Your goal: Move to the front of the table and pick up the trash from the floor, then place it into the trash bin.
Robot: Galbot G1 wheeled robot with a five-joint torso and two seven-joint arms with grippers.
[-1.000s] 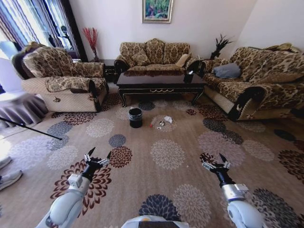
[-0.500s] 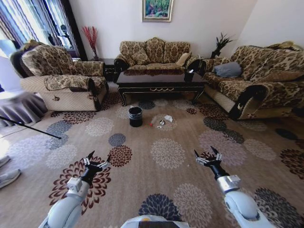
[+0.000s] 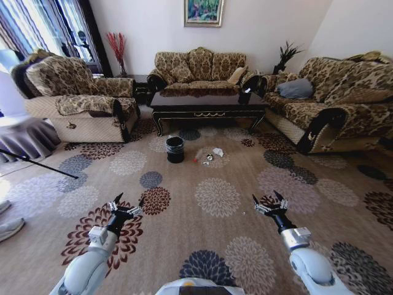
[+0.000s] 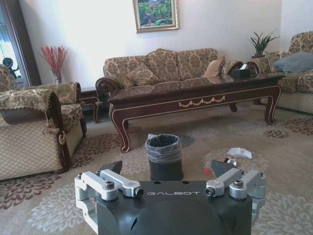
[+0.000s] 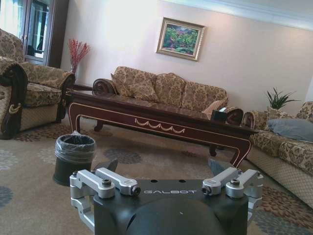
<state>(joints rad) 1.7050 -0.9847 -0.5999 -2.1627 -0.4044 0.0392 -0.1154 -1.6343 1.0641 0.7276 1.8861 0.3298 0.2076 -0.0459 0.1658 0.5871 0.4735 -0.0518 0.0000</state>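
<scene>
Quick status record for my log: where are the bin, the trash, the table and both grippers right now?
trash bin: upright on the floor, before the table's left end, liner around rim
trash: small scraps on the carpet just right of the bin, none inside yet
table: far ahead, between the sofas
left gripper: open, empty, low over the carpet, well short of the trash
right gripper: open, empty, likewise short of the trash

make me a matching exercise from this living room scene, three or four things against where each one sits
Things:
1. round black trash bin with liner bag
2. crumpled white paper scrap
3. small black tissue box
4. grey cushion

Places:
A. on the patterned sofa
B. on the dark glossy wooden table
C. standing on the carpet before the table
D. lying on the carpet beside the bin

Pairs: 1-C, 2-D, 3-B, 4-A
</scene>
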